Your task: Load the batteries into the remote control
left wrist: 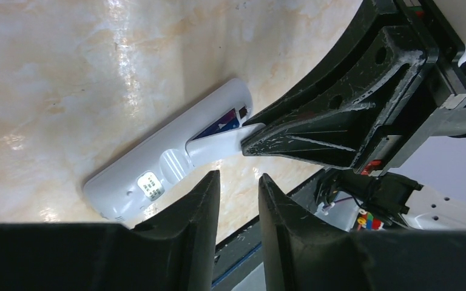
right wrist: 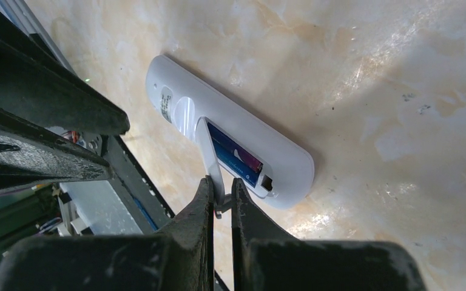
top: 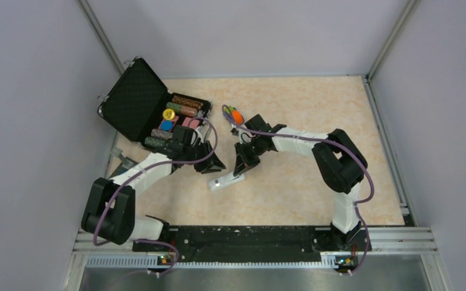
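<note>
The white remote control [top: 224, 180] lies back-up on the table, its battery bay open. The blue battery [right wrist: 233, 160] and the blue-purple battery [right wrist: 238, 147] lie side by side in the bay; they also show in the left wrist view [left wrist: 221, 126]. My right gripper [right wrist: 221, 185] is shut on the free end of the white battery cover [right wrist: 208, 148], which slants up from the remote. My left gripper [left wrist: 238, 179] is open a little and empty, just beside the remote [left wrist: 139, 176], facing the right gripper [top: 241, 170].
An open black case [top: 135, 100] with striped chip stacks stands at the back left, close behind my left arm. A small orange-blue-green toy car [top: 236, 114] sits behind my right gripper. The black base rail [top: 243, 236] runs along the near edge.
</note>
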Action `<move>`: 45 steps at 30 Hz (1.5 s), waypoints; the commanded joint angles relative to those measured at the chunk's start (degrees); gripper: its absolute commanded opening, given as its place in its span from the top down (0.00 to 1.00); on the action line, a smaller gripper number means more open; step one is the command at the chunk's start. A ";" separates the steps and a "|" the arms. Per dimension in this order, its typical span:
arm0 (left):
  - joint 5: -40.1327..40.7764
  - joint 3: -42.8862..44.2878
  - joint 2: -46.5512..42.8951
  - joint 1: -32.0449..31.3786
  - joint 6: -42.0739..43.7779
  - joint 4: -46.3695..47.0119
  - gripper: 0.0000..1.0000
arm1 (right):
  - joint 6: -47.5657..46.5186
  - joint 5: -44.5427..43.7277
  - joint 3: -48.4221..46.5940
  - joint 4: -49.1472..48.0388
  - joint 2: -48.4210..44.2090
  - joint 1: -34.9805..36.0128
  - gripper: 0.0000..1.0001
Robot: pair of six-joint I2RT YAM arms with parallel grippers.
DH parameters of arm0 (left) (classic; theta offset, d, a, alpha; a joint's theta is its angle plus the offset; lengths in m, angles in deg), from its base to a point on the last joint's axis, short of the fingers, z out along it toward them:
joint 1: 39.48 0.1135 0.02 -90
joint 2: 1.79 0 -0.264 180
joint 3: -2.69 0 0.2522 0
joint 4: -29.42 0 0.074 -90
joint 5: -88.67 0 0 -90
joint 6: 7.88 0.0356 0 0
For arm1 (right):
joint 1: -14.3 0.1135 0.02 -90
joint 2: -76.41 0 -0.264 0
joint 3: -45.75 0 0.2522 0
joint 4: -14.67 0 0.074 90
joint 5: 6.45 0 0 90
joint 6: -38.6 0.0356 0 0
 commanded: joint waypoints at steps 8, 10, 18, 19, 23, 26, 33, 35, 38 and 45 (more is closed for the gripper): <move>-5.96 1.28 4.51 -0.27 -3.50 2.69 0.86 | -5.25 -11.28 -0.08 1.74 3.20 0.58 0.99; -6.58 1.48 5.21 -0.34 -3.69 2.64 0.90 | -5.44 -11.73 -0.13 1.69 3.52 0.53 0.99; -8.32 1.39 7.70 -1.69 -3.92 3.20 0.95 | -5.35 -14.37 -0.15 3.58 3.30 0.54 0.96; -8.48 1.32 8.06 -1.92 -3.94 3.53 0.95 | -5.22 -14.57 -0.14 3.70 3.22 0.51 0.95; -8.07 0.88 9.48 -2.23 -4.32 4.63 0.96 | -4.60 -15.21 -0.31 3.65 3.11 0.54 0.94; -7.62 0.85 10.25 -2.24 -4.35 4.91 0.96 | -4.19 -15.53 -0.56 3.86 2.98 0.53 0.92; -6.84 0.41 11.98 -2.27 -3.99 4.25 0.97 | -3.58 -16.43 -1.10 4.57 2.71 0.53 0.87; -6.51 0.32 12.29 -2.18 -3.84 4.03 0.98 | -3.31 -16.71 -1.29 4.74 2.58 0.58 0.86; -5.96 0.43 13.06 -2.20 -3.78 3.47 0.98 | -3.21 -16.63 -1.63 5.11 2.54 0.53 0.86; -4.21 0.49 13.87 -2.23 -1.95 0.84 0.99 | -2.64 -16.72 -1.76 5.20 2.44 0.62 0.83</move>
